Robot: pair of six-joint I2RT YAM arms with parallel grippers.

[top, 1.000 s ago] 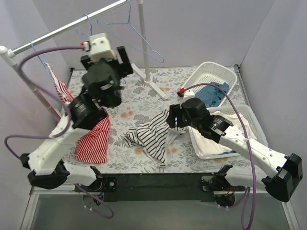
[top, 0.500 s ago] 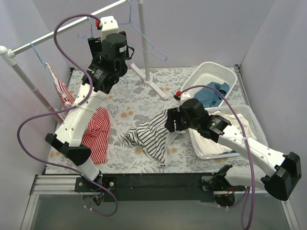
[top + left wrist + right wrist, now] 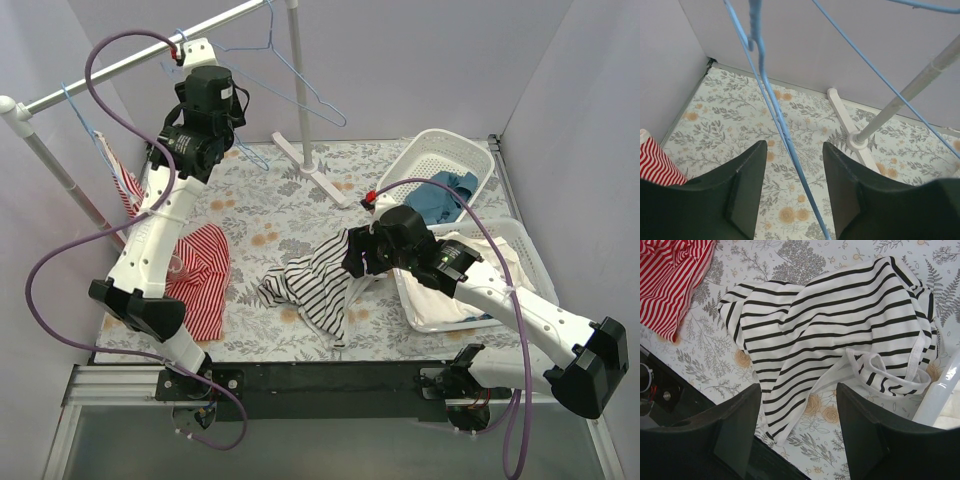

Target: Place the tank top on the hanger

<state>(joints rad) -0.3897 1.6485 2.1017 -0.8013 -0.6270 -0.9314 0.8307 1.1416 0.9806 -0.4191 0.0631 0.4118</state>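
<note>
The black-and-white striped tank top (image 3: 312, 282) lies crumpled on the floral table mat and also fills the right wrist view (image 3: 830, 325). My right gripper (image 3: 356, 254) hovers open over its right edge, holding nothing. My left gripper (image 3: 232, 100) is raised to the rail. In the left wrist view it is open (image 3: 792, 190), with one thin wire of a light-blue hanger (image 3: 784, 132) running between the jaws, not clamped. That hanger's lower corner (image 3: 256, 159) shows just below the gripper in the top view.
A white metal rail (image 3: 130, 62) on a stand (image 3: 318, 178) carries other light-blue hangers (image 3: 300, 85). A red-and-white striped garment (image 3: 195, 280) lies at the left. Two white baskets (image 3: 425, 150) stand at the right, one holding blue cloth (image 3: 445, 195).
My left arm has swung down and to the left, bringing its gripper close under the rail by a hanger. The right arm and the tank top have barely moved.
</note>
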